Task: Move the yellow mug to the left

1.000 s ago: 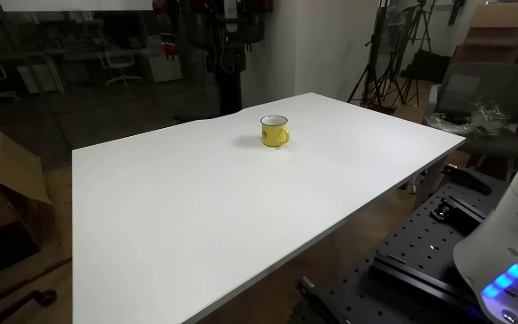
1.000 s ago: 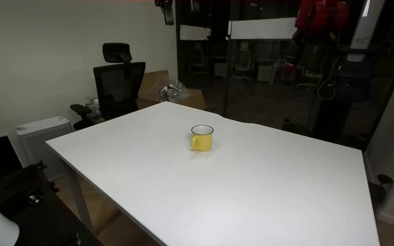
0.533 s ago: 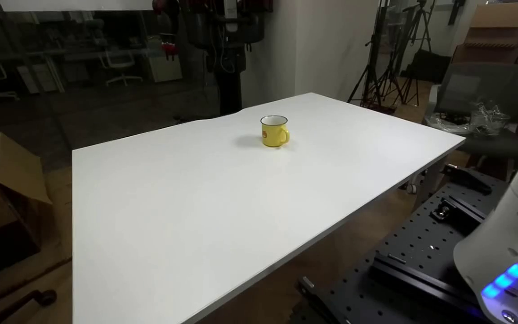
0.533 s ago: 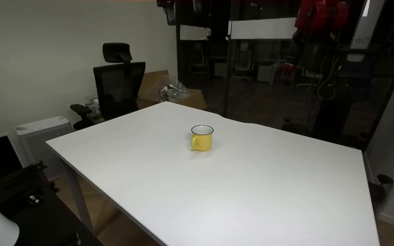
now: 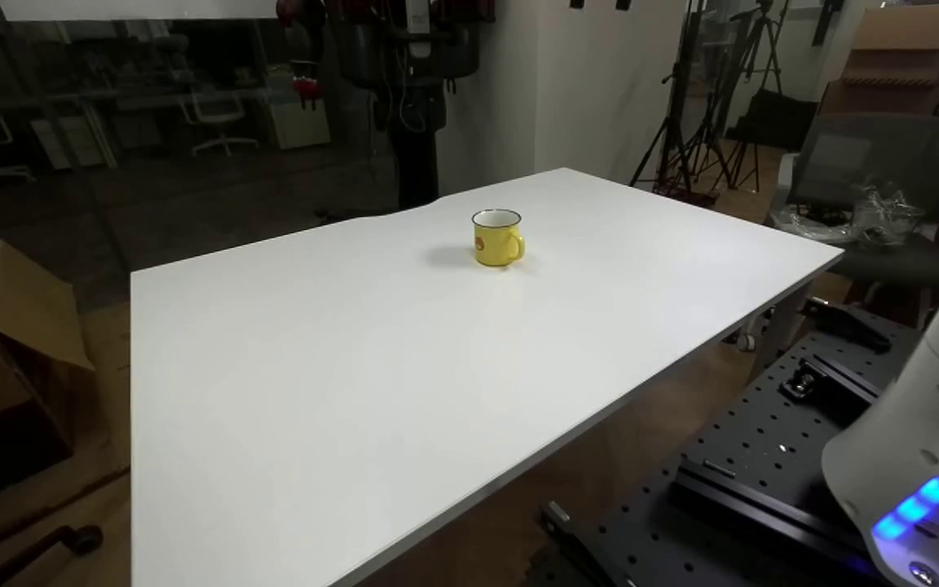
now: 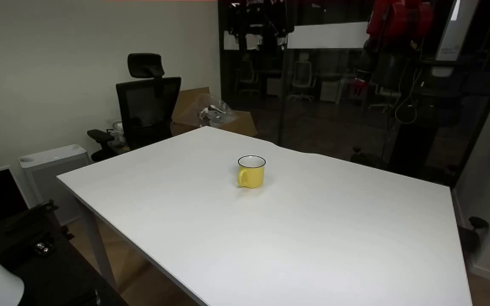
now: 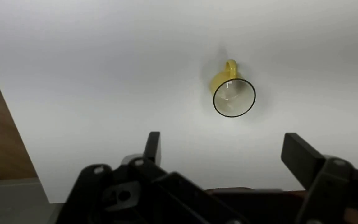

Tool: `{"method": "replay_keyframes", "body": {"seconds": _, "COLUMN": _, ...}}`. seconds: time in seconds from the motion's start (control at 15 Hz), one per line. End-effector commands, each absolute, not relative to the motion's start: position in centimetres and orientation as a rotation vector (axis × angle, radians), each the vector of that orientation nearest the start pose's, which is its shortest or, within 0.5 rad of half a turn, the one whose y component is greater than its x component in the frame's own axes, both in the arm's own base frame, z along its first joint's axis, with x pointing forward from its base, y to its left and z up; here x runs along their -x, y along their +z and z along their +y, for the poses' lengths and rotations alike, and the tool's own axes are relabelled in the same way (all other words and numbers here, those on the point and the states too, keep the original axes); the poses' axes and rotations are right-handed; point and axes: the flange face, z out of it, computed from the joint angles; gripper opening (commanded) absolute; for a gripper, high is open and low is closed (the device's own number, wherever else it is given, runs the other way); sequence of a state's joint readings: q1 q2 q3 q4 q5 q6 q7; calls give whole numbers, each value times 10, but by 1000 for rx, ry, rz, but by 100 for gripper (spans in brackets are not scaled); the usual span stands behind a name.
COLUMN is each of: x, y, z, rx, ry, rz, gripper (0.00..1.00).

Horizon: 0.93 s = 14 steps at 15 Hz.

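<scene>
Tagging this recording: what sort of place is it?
Probably a robotics lab, perhaps within an office. Exterior views show tripods in the background, a perforated dark plate by the robot's white base, and a black office chair with a headrest behind the white table.

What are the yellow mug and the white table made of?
The yellow mug: glossy, bright highlights inside, dark rim line; enamelled metal or glazed ceramic, I can't tell which. The white table: smooth top faintly mirroring the mug, probably laminate.
</scene>
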State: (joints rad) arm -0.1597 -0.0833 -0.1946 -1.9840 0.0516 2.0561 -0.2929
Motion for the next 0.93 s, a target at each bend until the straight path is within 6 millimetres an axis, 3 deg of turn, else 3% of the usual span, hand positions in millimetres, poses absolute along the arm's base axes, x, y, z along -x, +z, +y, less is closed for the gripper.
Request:
{"method": "replay_keyframes", "body": {"seconds": 0.0, "x": -525, "y": 507, "z": -193, "rx": 3111, "ry": -235, "rz": 110, "gripper": 100}}
{"method": "replay_keyframes", "body": {"seconds": 0.27, "x": -544, "y": 499, "z": -193, "rx": 3152, "ry": -225, "rz": 138, "gripper": 100}}
{"method": "replay_keyframes", "body": {"seconds": 0.47, "x": -576, "y": 473, "z": -198, "rx": 3170, "ry": -135, "rz": 155, "gripper": 100}}
{"method": "replay_keyframes", "body": {"seconds": 0.67, "x": -613, "y": 432, "z": -193, "rx": 3169, "ry": -22, "rz": 117, "gripper": 100}}
{"method": "replay_keyframes", "body": {"seconds": 0.87, "x": -651, "y": 382, "z": -171, "rx": 3188, "ry": 100, "rz": 37, "gripper": 100}}
